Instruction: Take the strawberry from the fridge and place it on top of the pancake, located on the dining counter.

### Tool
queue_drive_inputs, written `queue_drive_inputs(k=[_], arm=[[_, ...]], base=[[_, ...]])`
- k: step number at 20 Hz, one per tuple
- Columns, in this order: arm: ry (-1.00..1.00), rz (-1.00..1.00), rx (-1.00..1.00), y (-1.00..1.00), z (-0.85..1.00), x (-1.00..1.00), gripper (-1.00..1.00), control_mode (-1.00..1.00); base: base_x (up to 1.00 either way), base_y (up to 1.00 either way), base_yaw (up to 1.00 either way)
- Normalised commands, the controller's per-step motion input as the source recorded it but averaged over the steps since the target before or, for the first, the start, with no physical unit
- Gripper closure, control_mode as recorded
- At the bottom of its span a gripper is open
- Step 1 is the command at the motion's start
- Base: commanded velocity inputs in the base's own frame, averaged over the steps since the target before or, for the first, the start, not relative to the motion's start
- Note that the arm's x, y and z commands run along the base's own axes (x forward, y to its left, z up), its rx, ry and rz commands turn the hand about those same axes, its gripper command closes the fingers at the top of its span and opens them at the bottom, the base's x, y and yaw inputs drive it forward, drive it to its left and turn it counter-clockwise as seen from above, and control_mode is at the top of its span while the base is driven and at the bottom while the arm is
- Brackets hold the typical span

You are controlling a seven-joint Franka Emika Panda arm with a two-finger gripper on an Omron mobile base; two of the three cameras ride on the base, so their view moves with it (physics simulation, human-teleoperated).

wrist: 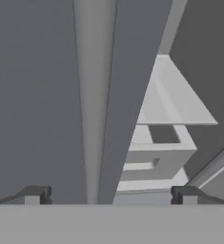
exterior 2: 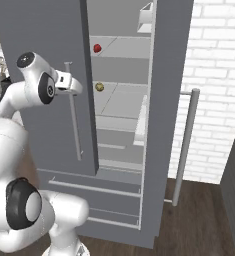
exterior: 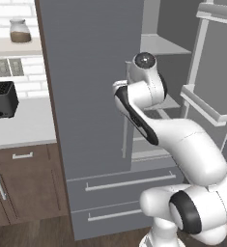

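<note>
The gripper (wrist: 108, 194) stood wide apart and empty, its fingers either side of the left door's vertical handle (exterior 2: 73, 116) without touching it. The fridge (exterior 2: 119, 105) had its right door swung open; the strawberry (exterior 2: 97, 48), too round to show an axis, sat near an upper shelf's left edge.

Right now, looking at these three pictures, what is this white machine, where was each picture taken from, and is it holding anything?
It is a white robot arm on a rolling base, facing a grey fridge whose right door is open. Two pictures come from cameras on the base, behind the arm to its left and right. The third looks out from the hand itself; the pincer stands open and empty, close to the left door's handle. Inside, a red strawberry lies on an upper shelf, a small yellowish-brown item one shelf below. A black toaster sits on the side worktop.
</note>
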Motion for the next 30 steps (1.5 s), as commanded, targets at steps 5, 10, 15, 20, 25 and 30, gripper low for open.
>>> queue_drive_inputs(k=[5,10,15,20,25,30], arm=[[-0.05,-0.05,0.00,0.09,0.00,0.44,-1.00,-1.00],[0.00,0.00,0.00,0.04,0.00,0.44,-1.00,-1.00],[0.00,0.00,0.00,0.00,-0.03,0.44,-1.00,-1.00],[-0.13,0.00,0.00,0.00,-0.15,0.30,-1.00,-1.00],[-0.26,0.00,-0.01,0.00,-0.19,0.17,-1.00,-1.00],[-0.16,0.00,-0.01,0.00,-0.06,0.21,1.00,-1.00]], base=[[0.00,0.00,0.00],[0.00,0.00,0.00],[0.00,0.00,0.00],[0.00,0.00,0.00],[0.00,0.00,0.00],[0.00,0.00,0.00]])
